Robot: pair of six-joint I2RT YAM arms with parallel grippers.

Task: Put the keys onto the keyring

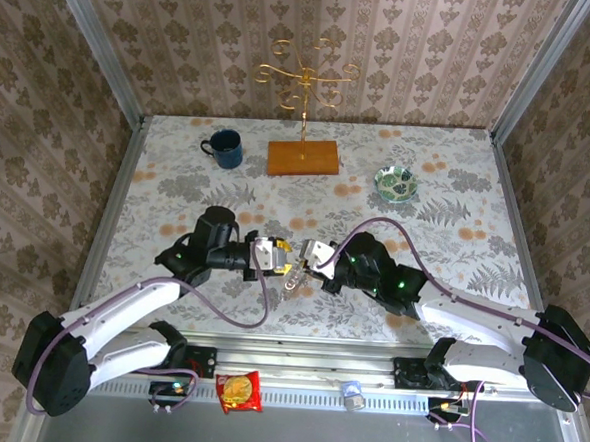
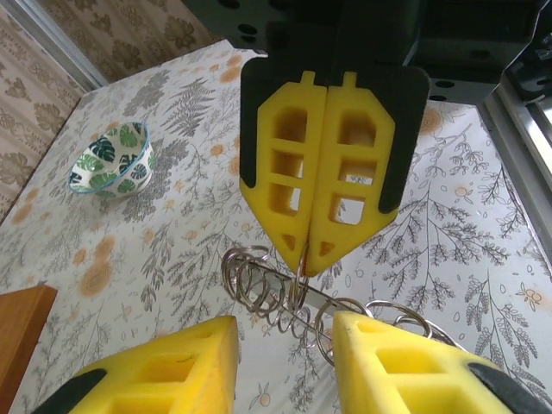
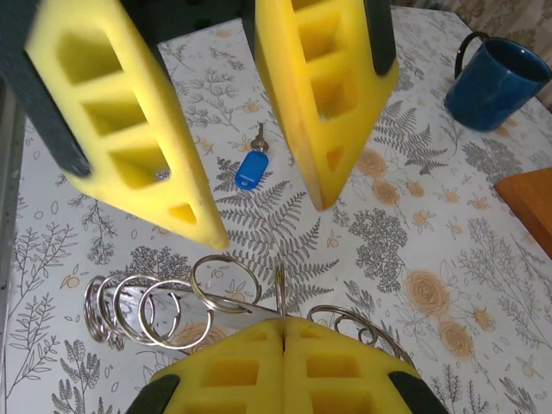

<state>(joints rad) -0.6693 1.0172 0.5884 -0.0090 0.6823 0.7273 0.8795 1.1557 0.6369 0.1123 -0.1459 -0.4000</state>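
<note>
From where I stood, the two arms met low over the middle of the floral-patterned worktop [image 1: 454, 241], towards its 6 o'clock edge. The right hand [image 3: 283, 326] was clamped tight, its yellow pads pressed together on one thin loop of the keyring [image 3: 172, 309], a string of linked silver wire loops that hung in the air above the cloth. The left hand [image 2: 285, 326] faced it from the 9 o'clock side with its jaws apart. Its yellow foam fingers [image 3: 129, 129] stood either side of the loops, and I could not tell whether they touched the wire. A small metal key [image 3: 252, 169] with a bright blue plastic head lay flat on the worktop, near the loops but apart from them, on the left arm's side. At about 11 o'clock on the worktop stood a dark blue mug [image 1: 224, 148], upright. At 12 o'clock sat an orange-brown wooden base [image 1: 303, 158] carrying a curly gold wire stand [image 1: 306, 76]. At 1 o'clock sat a small bowl [image 1: 396, 182] with a green leaf pattern.
</note>
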